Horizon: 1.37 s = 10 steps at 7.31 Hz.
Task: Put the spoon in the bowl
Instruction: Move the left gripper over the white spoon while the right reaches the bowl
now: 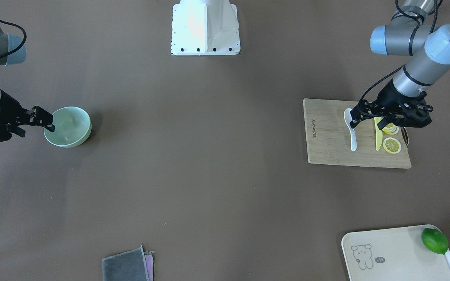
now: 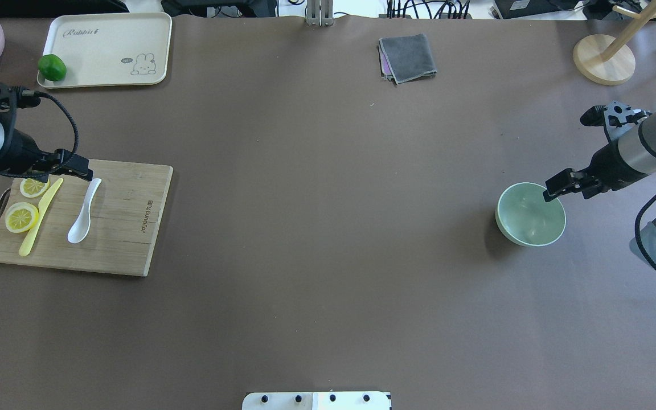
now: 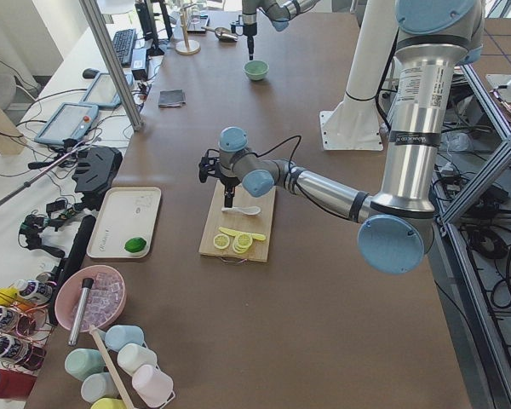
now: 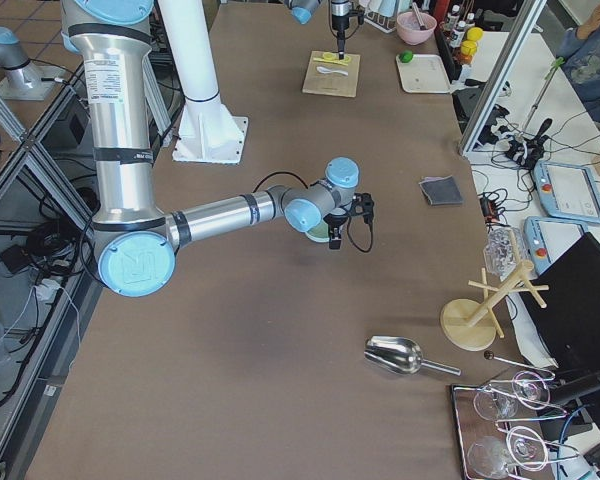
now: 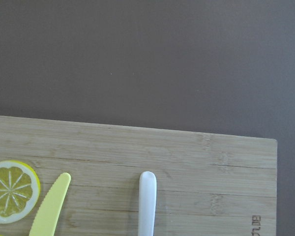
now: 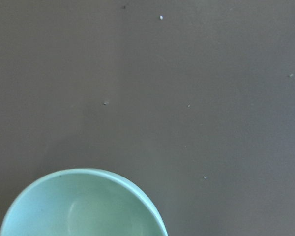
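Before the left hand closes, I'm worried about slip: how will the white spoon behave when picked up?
The spoon looks glossy and hard, so probably stiff but slippery. Its ceramic look suggests some heft, and it may chip if dropped. Lying flat on the cutting board, it would likely slide or pivot, not roll.

Whole tabletop point(image 2: 328, 256) viewed from above behind the robot, steeply from the facing side, lengthwise from both ends, wrist views held close, looking down, cutting board point(image 5: 196, 162) and bowl point(image 6: 54, 196) rim shared with the wide views.
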Tool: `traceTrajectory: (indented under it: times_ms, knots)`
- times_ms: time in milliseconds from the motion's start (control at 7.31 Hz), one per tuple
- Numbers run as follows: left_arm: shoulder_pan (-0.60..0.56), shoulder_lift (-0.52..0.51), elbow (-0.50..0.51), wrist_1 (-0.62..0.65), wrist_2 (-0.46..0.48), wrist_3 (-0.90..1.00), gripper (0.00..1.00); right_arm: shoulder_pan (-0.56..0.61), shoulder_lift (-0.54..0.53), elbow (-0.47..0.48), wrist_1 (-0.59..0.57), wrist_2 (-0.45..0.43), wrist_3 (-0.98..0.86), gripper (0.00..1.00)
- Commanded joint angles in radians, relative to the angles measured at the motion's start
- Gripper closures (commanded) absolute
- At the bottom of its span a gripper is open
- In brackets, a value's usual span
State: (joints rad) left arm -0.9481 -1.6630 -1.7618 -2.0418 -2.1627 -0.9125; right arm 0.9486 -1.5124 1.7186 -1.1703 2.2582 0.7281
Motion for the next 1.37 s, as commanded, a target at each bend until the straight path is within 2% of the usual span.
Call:
traceTrajectory:
  times_ms: [0, 137, 274, 547, 684, 958, 1232]
  knots:
    - [0.005, 0.000, 0.007, 0.000, 0.001, 0.000, 0.02, -0.030, 0.001, -0.001, 0.000, -0.014, 0.001, 0.45]
    - [0.006, 0.000, 0.016, 0.000, 0.001, 0.000, 0.02, -0.030, 0.000, -0.001, 0.000, -0.011, 0.001, 0.83]
    - [0.011, -0.003, 0.037, 0.000, 0.001, 0.001, 0.02, -0.033, 0.000, -0.001, 0.000, -0.011, 0.001, 0.99]
    - [0.032, -0.020, 0.070, 0.000, 0.009, 0.003, 0.03, -0.033, 0.000, 0.006, 0.000, 0.003, 0.001, 1.00]
    - [0.047, -0.021, 0.077, 0.000, 0.011, 0.003, 0.09, -0.033, 0.004, 0.013, -0.002, 0.004, 0.002, 1.00]
    - [0.063, -0.023, 0.087, -0.001, 0.023, 0.003, 0.27, -0.033, 0.047, 0.035, -0.019, 0.049, 0.025, 1.00]
    - [0.066, -0.023, 0.094, -0.005, 0.024, 0.003, 0.44, -0.081, 0.173, 0.038, -0.019, 0.049, 0.263, 1.00]
